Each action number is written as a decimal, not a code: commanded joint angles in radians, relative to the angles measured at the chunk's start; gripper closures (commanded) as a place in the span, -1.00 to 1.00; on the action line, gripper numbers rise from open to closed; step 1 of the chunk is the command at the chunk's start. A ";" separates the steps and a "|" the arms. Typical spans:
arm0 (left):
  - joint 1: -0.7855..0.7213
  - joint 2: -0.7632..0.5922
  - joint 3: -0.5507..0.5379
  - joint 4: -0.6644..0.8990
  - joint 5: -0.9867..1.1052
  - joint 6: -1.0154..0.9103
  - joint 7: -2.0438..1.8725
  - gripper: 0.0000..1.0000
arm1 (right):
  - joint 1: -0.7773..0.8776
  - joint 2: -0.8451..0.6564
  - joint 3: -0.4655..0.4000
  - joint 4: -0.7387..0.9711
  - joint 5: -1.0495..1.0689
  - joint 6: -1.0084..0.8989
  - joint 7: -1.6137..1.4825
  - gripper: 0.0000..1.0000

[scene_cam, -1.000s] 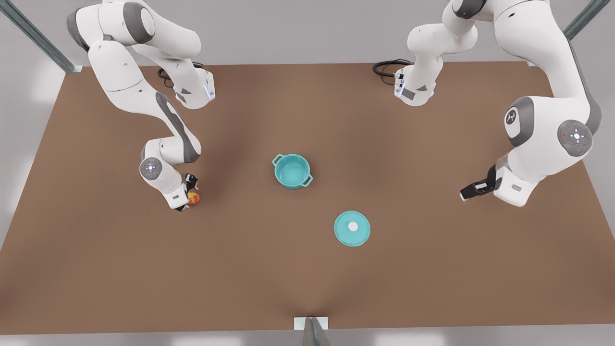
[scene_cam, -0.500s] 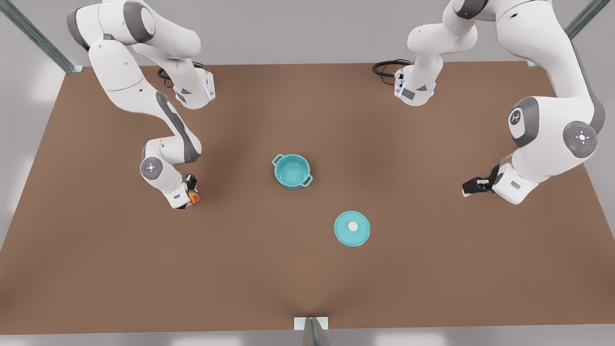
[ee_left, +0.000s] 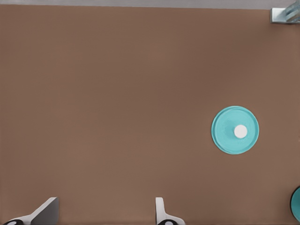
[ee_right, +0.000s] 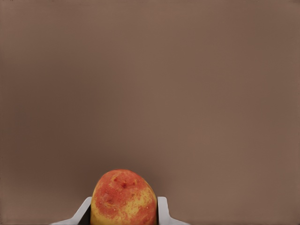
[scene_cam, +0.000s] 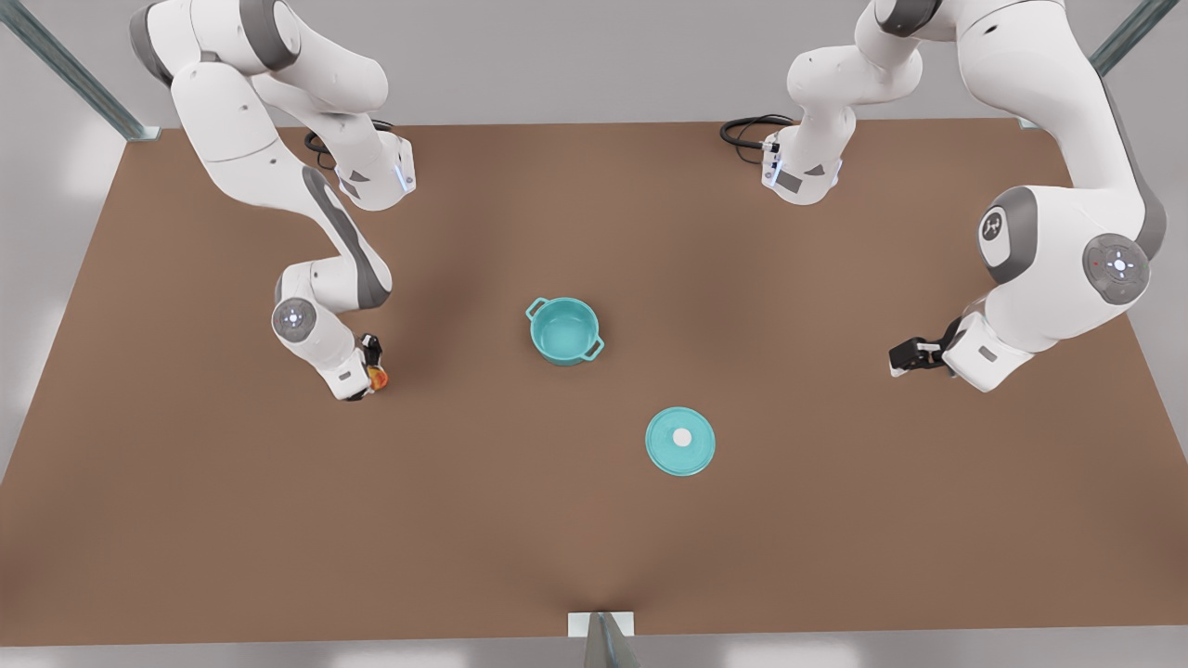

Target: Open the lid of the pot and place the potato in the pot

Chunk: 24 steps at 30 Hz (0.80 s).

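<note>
Potato (ee_right: 123,197) sits clamped between the two fingers of the right tool (scene_cam: 369,375), at the front view's left, low over the brown surface (scene_cam: 594,557) and well apart from the pot. The pot (scene_cam: 565,330) stands uncovered near the middle of the surface, its teal inside bare, with loop handles on opposite sides. The pot lid (scene_cam: 680,441) lies flat on the surface, knob up, apart from the pot toward the front view's right. The left tool (scene_cam: 905,358) hangs at the front view's right with its fingers spread and nothing between them; that arm waits.

With the lid already off, the step in hand looks like carrying the potato to the pot. To do it well, I would lift first so the potato clears the pot's rim, travel straight over to the opening, centre it between the handles, then lower before releasing so the small lump drops inside rather than bouncing off the rim
</note>
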 commanded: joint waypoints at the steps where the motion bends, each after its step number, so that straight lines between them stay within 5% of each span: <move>1: -0.008 -0.001 -0.005 0.003 -0.002 0.008 0.067 -1.00 | 0.001 -0.020 0.016 0.002 -0.002 -0.049 -0.013 0.00; 7: -0.015 0.000 -0.005 0.015 -0.005 0.015 0.065 -1.00 | 0.002 -0.078 0.090 0.021 0.093 -0.131 -0.008 0.00; 19: -0.016 0.008 -0.005 0.023 -0.005 0.016 0.067 -1.00 | 0.018 -0.083 0.421 0.128 0.193 -0.175 0.289 0.00; 24: -0.013 0.008 -0.004 0.023 -0.003 0.016 0.070 -1.00 | 0.150 -0.064 0.423 0.205 0.194 -0.189 0.470 0.00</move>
